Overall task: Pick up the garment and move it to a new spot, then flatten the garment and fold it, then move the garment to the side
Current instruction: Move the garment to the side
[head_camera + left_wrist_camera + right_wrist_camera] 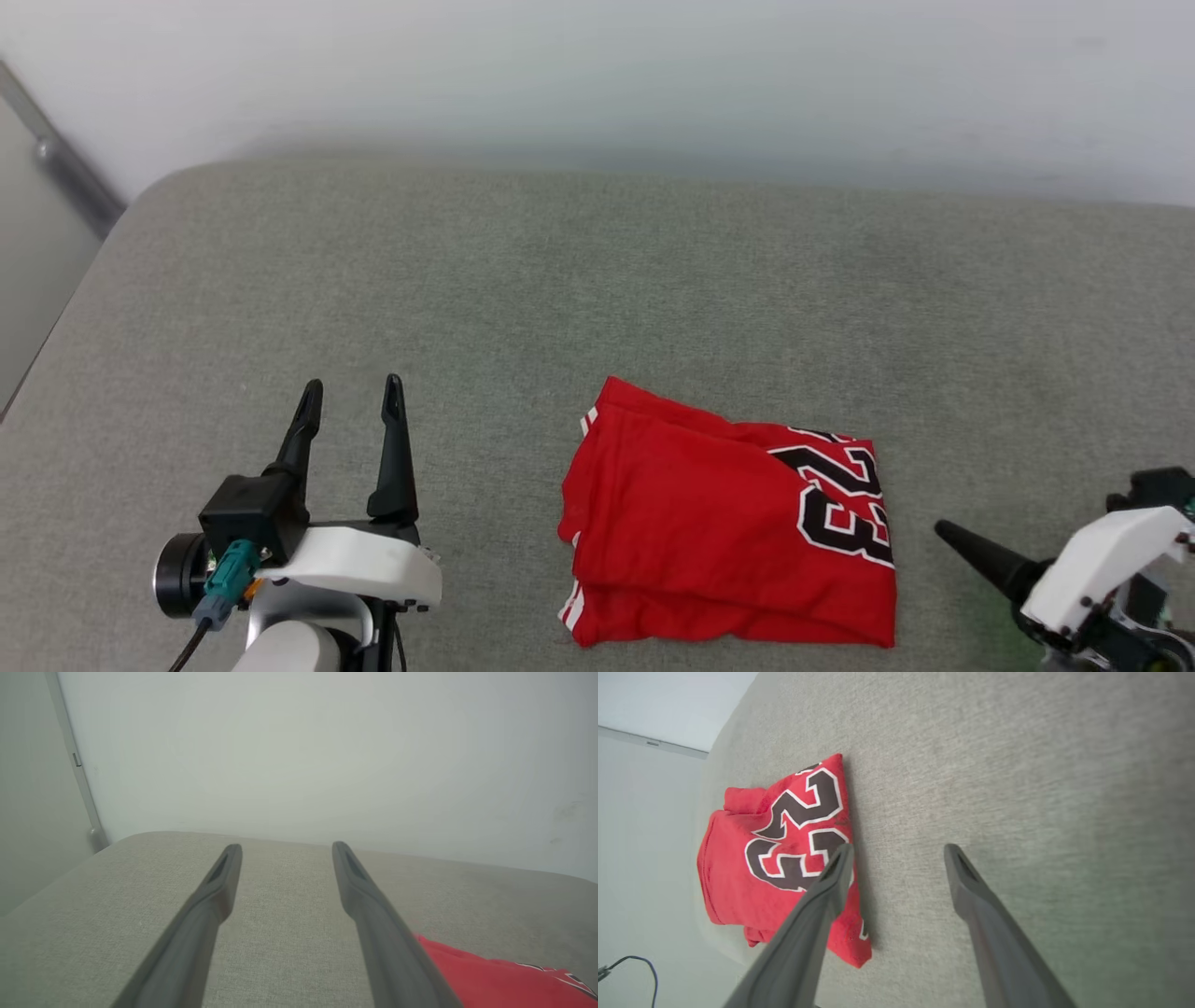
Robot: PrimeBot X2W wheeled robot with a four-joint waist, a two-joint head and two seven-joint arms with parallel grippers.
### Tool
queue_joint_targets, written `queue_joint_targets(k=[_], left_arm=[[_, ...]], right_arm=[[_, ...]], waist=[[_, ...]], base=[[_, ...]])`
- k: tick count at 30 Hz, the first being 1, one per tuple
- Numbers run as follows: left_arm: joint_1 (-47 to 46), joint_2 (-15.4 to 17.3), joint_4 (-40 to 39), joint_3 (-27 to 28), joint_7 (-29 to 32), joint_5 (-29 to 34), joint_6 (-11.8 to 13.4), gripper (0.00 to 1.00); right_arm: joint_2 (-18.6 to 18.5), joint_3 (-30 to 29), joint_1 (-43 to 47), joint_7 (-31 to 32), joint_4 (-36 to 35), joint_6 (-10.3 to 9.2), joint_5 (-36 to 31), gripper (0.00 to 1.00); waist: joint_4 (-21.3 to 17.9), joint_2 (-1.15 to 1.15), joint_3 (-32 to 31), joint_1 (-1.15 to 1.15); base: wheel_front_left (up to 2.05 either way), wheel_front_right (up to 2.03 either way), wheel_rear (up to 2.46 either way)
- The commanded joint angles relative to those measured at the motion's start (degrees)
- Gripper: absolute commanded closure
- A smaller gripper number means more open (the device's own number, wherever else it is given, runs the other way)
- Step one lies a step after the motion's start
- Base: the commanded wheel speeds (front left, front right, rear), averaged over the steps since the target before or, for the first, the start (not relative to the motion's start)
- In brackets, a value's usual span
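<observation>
The garment (719, 523) lies folded into a rough rectangle on a grey padded surface (653, 280), its top layer smooth and a thicker fold bulging along the side nearest the robot. Beyond the garment, towards the pale wall (597, 75), the padding runs bare to a rounded back edge, and there is as much bare fabric again to the left of the garment, out to the surface's curved left corner. In the right wrist view the garment's near side sits close to the surface's front edge, with pale floor and a thin dark cable (644, 961) past it. The left gripper (353, 383) stands well apart from the garment on its left, fingers spread wide and holding nothing, pointing towards the wall; in the left wrist view a red corner of the garment shows just beside one finger. The right gripper (899, 848) is near the garment's right end, its two fingers likewise parted and empty, one fingertip overlapping the garment's edge in its own wrist view, though contact cannot be judged. On the garment's right end a large "23" is printed in black with a white outline, and short red-and-white striped trim peeks from its left edge
</observation>
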Motion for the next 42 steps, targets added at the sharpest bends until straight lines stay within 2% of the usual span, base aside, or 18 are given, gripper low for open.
queue_joint_targets(k=[1, 6, 10, 12, 18, 21, 24, 27, 28, 32, 35, 42], left_arm=[[-1.2, -0.7, 0.0, 0.1, -0.3, 0.6, -0.4, 0.0], [-2.2, -1.2, 0.6, 0.3, -0.4, 1.4, -1.3, 0.0], [-2.7, -1.6, 0.8, 0.7, -0.4, 1.9, -1.9, 0.0], [-2.8, -1.7, 1.0, 0.9, -0.4, 2.1, -2.2, 0.0], [-1.7, -1.9, 1.3, 1.8, -0.4, 2.6, -2.3, 0.0], [-0.9, -1.7, 1.2, 1.9, -0.3, 2.8, -2.4, 0.0], [0.0, -1.4, 0.8, 2.3, -0.3, 2.9, -2.2, 0.0], [0.8, -1.0, 0.4, 2.4, -0.3, 2.9, -2.1, 0.0], [0.8, -1.0, 0.4, 2.4, -0.3, 2.9, -2.1, 0.0], [1.3, -0.5, -0.1, 2.3, -0.1, 2.8, -2.3, 0.0], [0.8, 0.1, -0.8, 2.4, -0.1, 3.1, -2.4, 0.0], [-1.5, 1.5, -3.2, 2.6, 1.0, 4.2, -1.8, 0.0]], right_arm=[[1.1, 1.3, -2.0, 0.6, 1.4, 0.01, 2.9, 0.0], [3.0, 5.8, -5.0, 1.3, 6.2, 0.0, 11.6, 0.0], [3.0, 9.2, -6.1, 1.3, 10.1, -0.03, 15.3, 0.0], [2.8, 10.7, -6.4, 0.6, 11.0, -0.03, 16.9, 1.0], [-1.0, 16.9, -7.9, -3.1, 9.1, -0.01, 15.7, 1.0], [-3.7, 21.0, -8.1, -6.5, 8.2, -0.01, 11.5, 1.0], [-6.8, 25.0, -9.0, -9.8, 8.6, -0.01, 4.3, 1.0], [-8.8, 27.4, -10.0, -11.6, 10.2, -0.02, -2.5, 1.0], [-8.8, 27.4, -10.0, -11.6, 10.2, -0.02, -2.5, 1.0], [-10.2, 28.7, -11.9, -12.7, 12.7, -0.03, -9.4, 1.0], [-9.8, 29.7, -14.2, -13.5, 14.7, -0.02, -12.5, 1.0], [-8.6, 32.0, -21.8, -18.0, 20.2, -0.02, -15.5, 1.0]], waist=[[2.0, 0.0, 2.0, 0.0], [4.2, 0.0, 4.1, 0.0], [5.2, 0.0, 4.7, 0.0], [5.4, 0.0, 4.8, 0.0], [4.0, 0.0, 3.2, 0.0], [2.2, 0.0, 1.7, 0.0], [-0.8, 0.0, 0.2, 0.0], [-4.7, 0.0, -0.7, 0.0], [-4.7, 0.0, -0.7, 0.0], [-10.6, 0.0, -1.3, 0.0], [-15.6, 0.0, -0.5, 0.0], [-25.7, 0.0, 4.8, 0.0]], base=[[0.0, 0.0, 0.0], [0.0, 0.0, 0.0], [0.0, 0.0, 0.0], [0.0, 0.0, 0.0], [0.0, 0.0, 0.0], [0.0, 0.0, 0.0], [0.0, 0.0, 0.0], [0.0, 0.0, 0.0], [0.0, 0.0, 0.0], [0.0, 0.0, 0.0], [0.0, 0.0, 0.0], [0.0, 0.0, 0.0]])
